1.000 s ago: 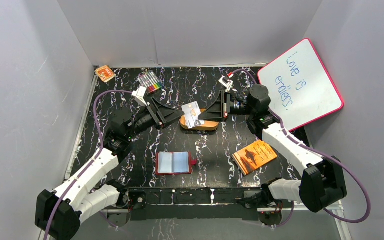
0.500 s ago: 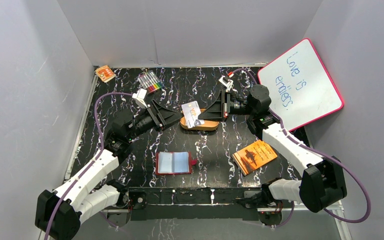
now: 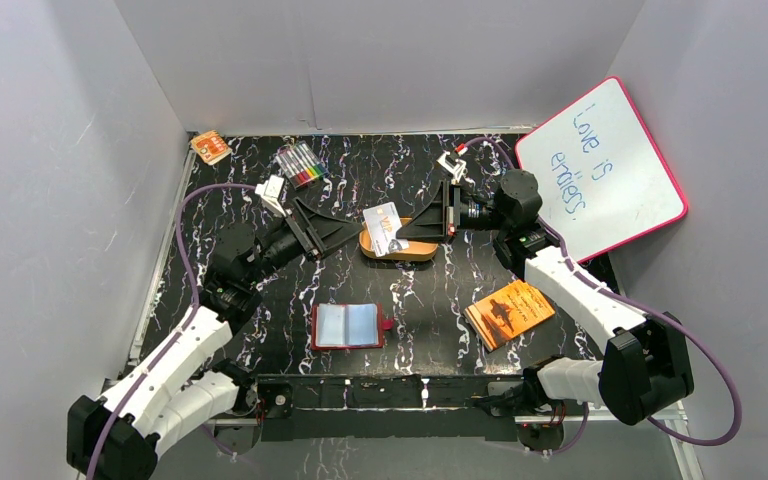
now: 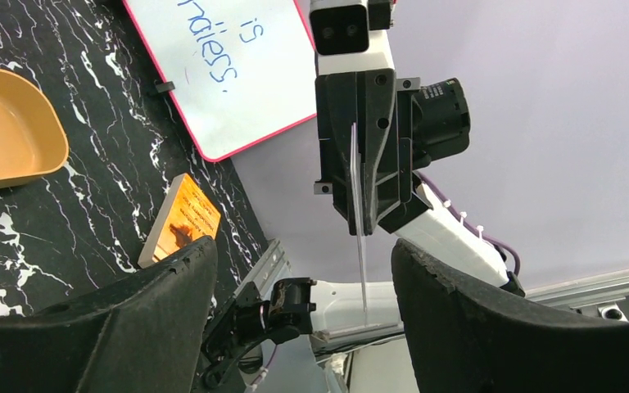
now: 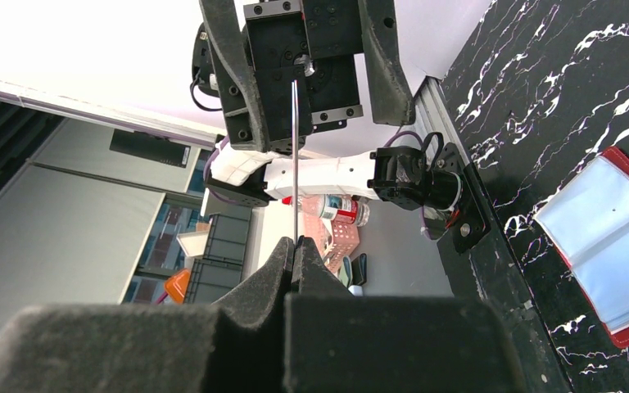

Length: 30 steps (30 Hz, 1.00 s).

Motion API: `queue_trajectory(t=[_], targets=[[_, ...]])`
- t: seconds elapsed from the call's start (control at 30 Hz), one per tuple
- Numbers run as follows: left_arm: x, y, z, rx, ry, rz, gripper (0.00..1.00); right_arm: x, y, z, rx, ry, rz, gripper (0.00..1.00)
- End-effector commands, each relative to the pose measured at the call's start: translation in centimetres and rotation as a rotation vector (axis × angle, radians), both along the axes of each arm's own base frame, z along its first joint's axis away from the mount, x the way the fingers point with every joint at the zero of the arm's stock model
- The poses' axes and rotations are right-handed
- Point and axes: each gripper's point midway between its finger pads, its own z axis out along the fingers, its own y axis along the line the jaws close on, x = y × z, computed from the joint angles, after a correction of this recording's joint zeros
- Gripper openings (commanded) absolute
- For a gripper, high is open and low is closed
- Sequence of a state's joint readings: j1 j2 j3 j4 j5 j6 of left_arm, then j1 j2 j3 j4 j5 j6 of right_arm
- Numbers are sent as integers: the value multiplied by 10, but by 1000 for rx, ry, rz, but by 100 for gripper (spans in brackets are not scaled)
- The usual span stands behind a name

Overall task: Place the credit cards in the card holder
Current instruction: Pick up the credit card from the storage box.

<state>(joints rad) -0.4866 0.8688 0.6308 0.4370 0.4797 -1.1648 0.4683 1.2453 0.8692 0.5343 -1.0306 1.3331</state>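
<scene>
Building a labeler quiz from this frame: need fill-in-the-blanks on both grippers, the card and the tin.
1. The right gripper is ___ on the card.
2. The left gripper is ___ and holds nothing.
3. The card hangs over the ___ tin, not yet in the holder.
Missing words: shut; open; orange.

Whiteboard (image 3: 610,170) carried "Love is endless" in blue marker (left wrist caught only "is", "ndless."), card (image 3: 384,229) print read "VIP".
</scene>
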Motion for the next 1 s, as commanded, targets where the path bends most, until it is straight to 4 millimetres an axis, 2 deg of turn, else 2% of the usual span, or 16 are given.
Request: queue_trajectory(t=[0.0, 0.8, 0.97], targets=[[-2, -2, 13, -4, -59, -16, 75, -10, -1, 15, 40, -77, 18, 0], [8, -10, -3, 34, -20, -36, 71, -9, 4, 13, 36, -67, 31, 0], [8, -14, 5, 9, -31, -64, 70, -8, 8, 11, 33, -57, 31, 0]])
